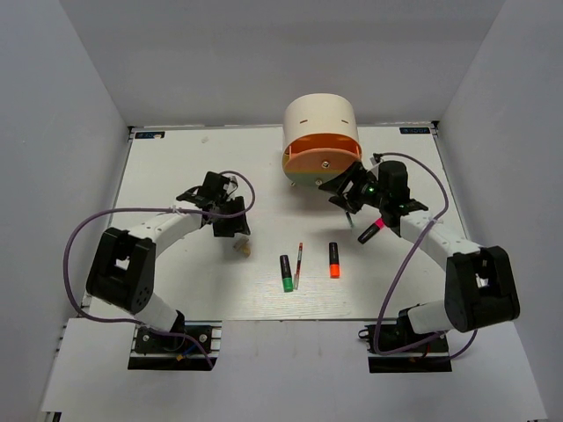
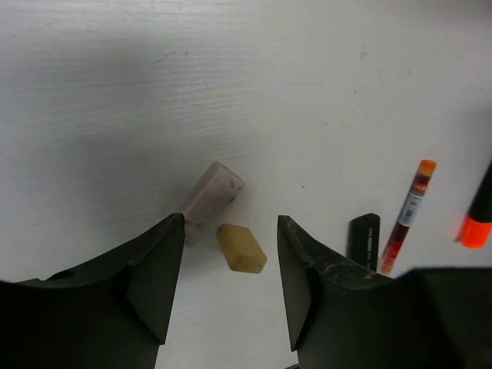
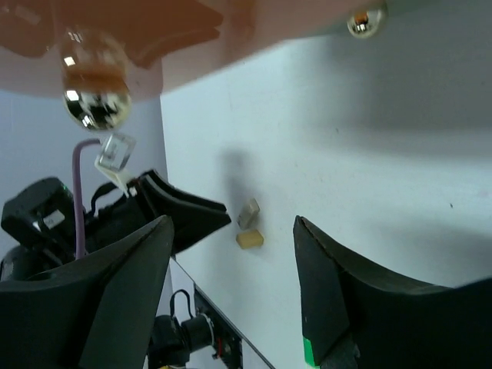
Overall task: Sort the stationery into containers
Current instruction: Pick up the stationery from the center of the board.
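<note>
The cream desk unit [image 1: 320,119] stands at the back, its orange and green face toward me. My right gripper [image 1: 347,191] is open just below that face. In the right wrist view its jaws [image 3: 231,231] are spread, with a shiny knob [image 3: 95,108] of the unit [image 3: 154,31] above. My left gripper [image 1: 232,229] is open just above two erasers [image 1: 240,249]. In the left wrist view a yellow eraser [image 2: 241,247] and a paler one [image 2: 211,196] lie ahead of the spread jaws [image 2: 231,223]. Green highlighter [image 1: 287,272], red pen [image 1: 298,264], orange highlighter [image 1: 334,260] and pink highlighter [image 1: 369,232] lie on the table.
White table [image 1: 202,281] boxed in by grey walls. A second knob [image 3: 365,19] shows at the top of the right wrist view. Purple cables loop beside both arms. The left gripper [image 3: 181,211] shows in the right wrist view beside the erasers [image 3: 248,227].
</note>
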